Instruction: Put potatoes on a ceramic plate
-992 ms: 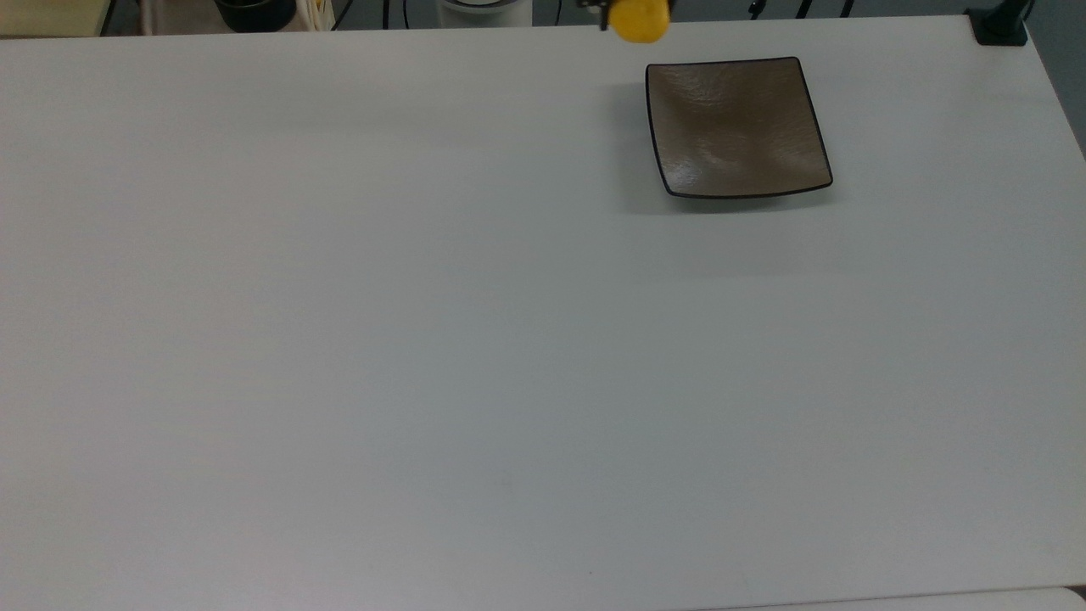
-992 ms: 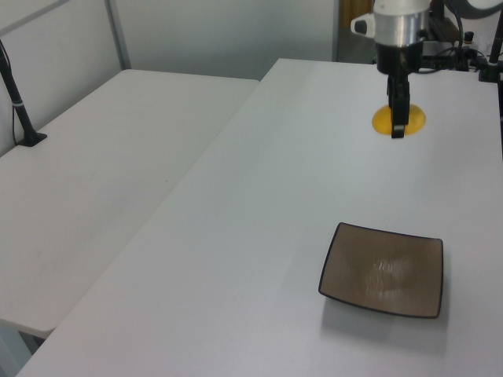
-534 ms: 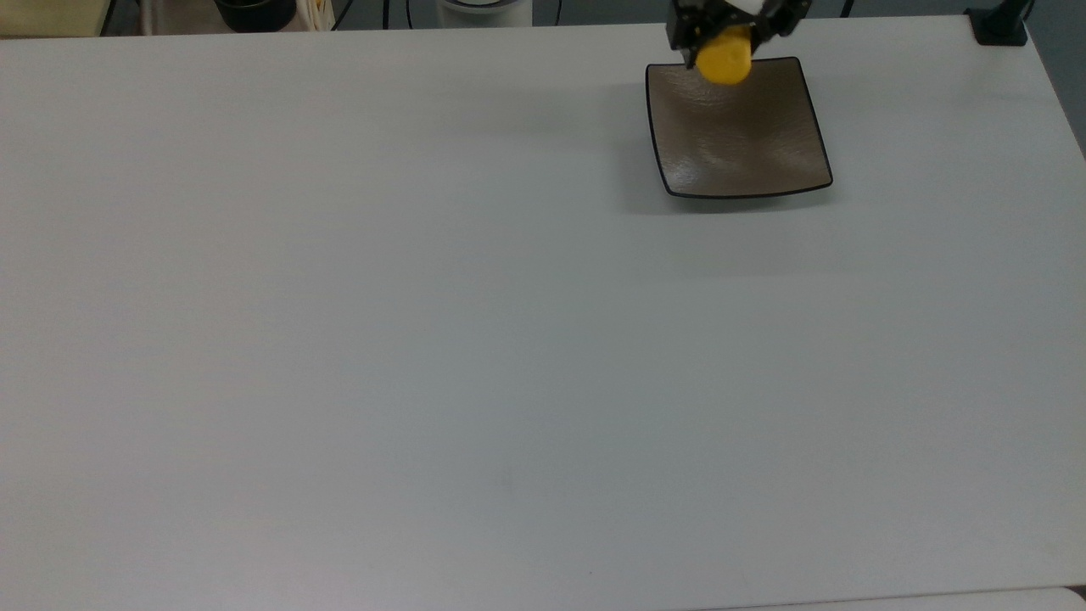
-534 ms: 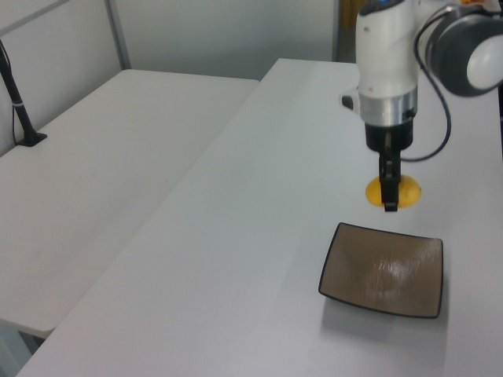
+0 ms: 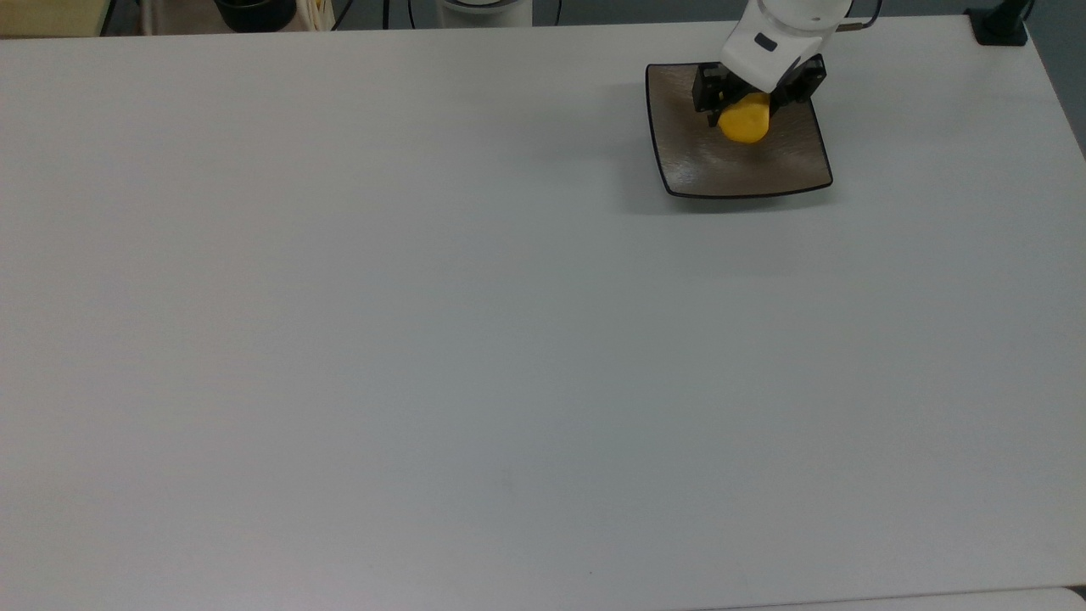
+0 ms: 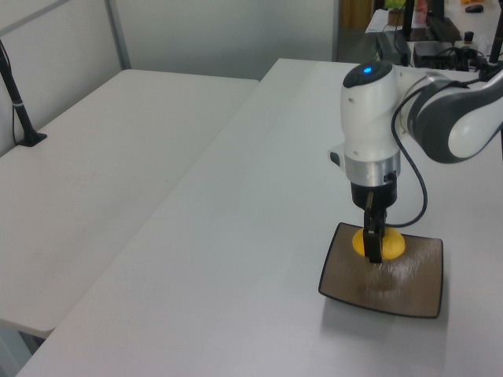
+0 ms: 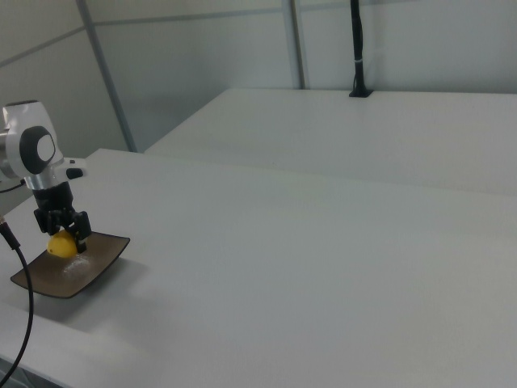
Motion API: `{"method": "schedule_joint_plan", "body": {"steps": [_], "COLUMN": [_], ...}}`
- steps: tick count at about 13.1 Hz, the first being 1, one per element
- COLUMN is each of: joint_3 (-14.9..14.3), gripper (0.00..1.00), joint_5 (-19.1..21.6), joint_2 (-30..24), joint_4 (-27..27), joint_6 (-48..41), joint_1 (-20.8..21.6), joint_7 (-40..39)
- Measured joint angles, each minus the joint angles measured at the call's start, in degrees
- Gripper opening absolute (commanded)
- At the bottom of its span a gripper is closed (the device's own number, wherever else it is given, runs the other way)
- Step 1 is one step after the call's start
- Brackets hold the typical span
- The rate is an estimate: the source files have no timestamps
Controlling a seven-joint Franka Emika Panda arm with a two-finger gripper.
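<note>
A small bright-yellow potato (image 5: pixel 745 119) (image 6: pixel 380 243) (image 7: pixel 61 244) hangs just over the square grey-brown ceramic plate (image 5: pixel 696 165) (image 6: pixel 409 292) (image 7: pixel 89 267), above its far half in the top view. My gripper (image 5: pixel 748 103) (image 6: pixel 376 243) (image 7: pixel 63 234) is shut on the potato, its black fingers on either side of it. The white arm comes down onto it from above. Whether the potato touches the plate I cannot tell.
The plate lies on a wide white table (image 5: pixel 424 339), near the top view's upper right corner. A second white table (image 6: pixel 102 173) stands alongside in the left view. A black post (image 5: pixel 1001 25) is clamped at the table's corner.
The gripper has carried the potato from beyond the plate's edge to over the plate and has lowered it close to the plate's surface.
</note>
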Motion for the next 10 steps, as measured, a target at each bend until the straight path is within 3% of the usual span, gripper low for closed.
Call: {"method": "schedule_joint_plan", "body": {"steps": [2, 3, 5, 7, 10], "joint_3": [0.00, 0.00, -0.01, -0.09, -0.18], "gripper": [0.14, 0.26, 0.75, 0.99, 1.00], "joint_5": [0.00, -0.01, -0.02, -0.02, -0.03], "joint_2": [1.05, 1.86, 3.25, 3.55, 3.13], "joint_4": [-1.31, -2.09, -3.38, -3.40, -3.04], "joint_6": [1.52, 3.30, 6.55, 6.84, 6.84], "joint_1": [0.95, 1.41, 1.62, 1.54, 1.39], "joint_7": [0.69, 1.47, 2.19, 2.31, 3.14]}}
